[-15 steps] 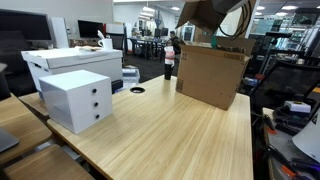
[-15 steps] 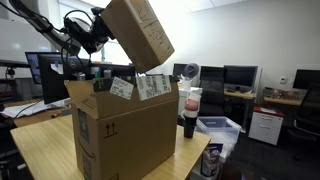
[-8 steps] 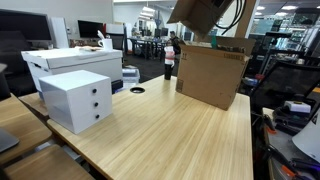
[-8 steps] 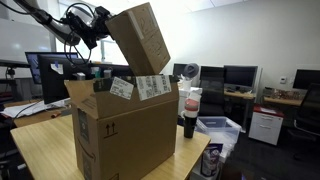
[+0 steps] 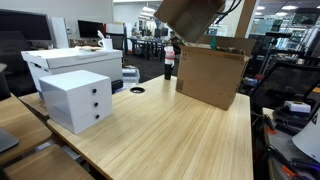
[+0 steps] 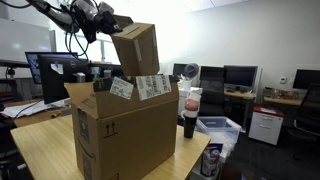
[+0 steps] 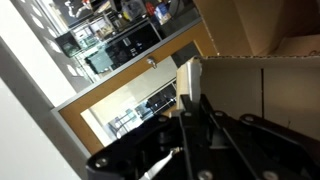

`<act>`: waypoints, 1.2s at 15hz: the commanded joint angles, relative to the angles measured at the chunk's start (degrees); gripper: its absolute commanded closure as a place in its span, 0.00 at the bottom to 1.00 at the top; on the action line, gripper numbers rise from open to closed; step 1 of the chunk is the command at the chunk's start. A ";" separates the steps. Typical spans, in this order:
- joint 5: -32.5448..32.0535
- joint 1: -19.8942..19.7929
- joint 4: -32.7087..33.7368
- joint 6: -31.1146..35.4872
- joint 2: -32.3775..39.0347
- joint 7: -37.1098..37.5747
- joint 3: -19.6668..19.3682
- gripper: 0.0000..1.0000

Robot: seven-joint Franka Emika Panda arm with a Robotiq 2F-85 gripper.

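The gripper [image 6: 112, 27], clamped on the small box [image 6: 140, 52], held it tilted above the open carton [image 6: 125, 135]. This looked like the carrying stage, and the next move would need clearance over the flaps.

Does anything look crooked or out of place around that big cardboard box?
Yes: a smaller cardboard box hangs tilted in mid-air above the open big box, pinched at one edge by the shut gripper. Nothing looks spilled or torn; the white drawer unit sits square on the table.
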 commanded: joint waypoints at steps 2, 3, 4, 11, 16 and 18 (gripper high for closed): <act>9.36 -0.61 2.06 7.76 -0.65 -5.77 -0.61 0.95; 11.28 -0.59 2.47 9.14 -0.56 -7.02 -0.65 0.95; 12.54 -0.52 2.81 9.88 -0.42 -7.91 -0.57 0.95; 22.04 -0.52 4.05 14.94 0.71 -14.21 -0.09 0.95; 25.41 -1.65 4.26 14.18 0.32 -15.82 -1.28 0.95; 28.67 -2.02 3.96 15.32 0.16 -18.68 -1.68 0.95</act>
